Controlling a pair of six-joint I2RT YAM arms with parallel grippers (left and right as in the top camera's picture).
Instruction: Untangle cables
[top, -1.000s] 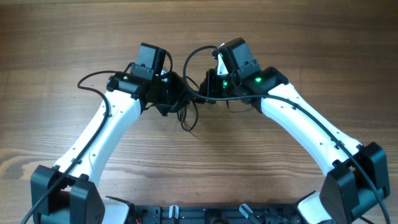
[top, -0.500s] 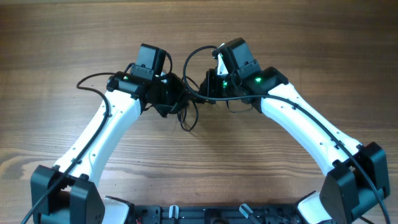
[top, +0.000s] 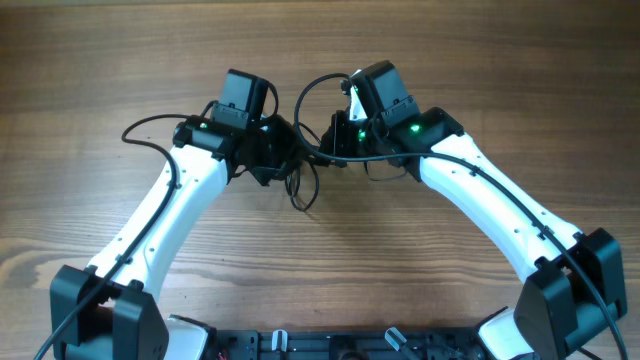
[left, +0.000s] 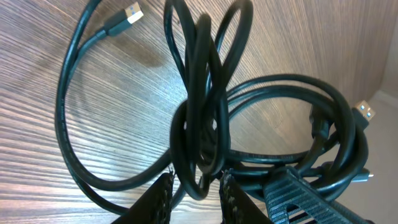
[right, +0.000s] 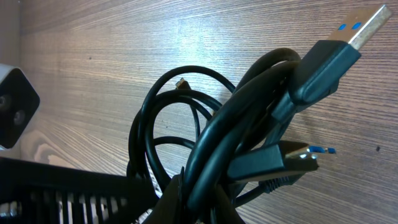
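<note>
Hardly anything has shifted. The left claw (left: 196, 191) is partly open and the right claw (right: 193, 208) clenches the tangled thin black cables (left: 200, 112).

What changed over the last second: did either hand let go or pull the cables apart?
Nothing visibly changed. The left hand stays partly open and the right hand stays closed on the tangled cables, and the bundle hangs between them in the same spot over the table.

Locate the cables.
In the overhead view, the cables bunch mid-table, between the left end effector and right end effector, only the right one gripping them.
</note>
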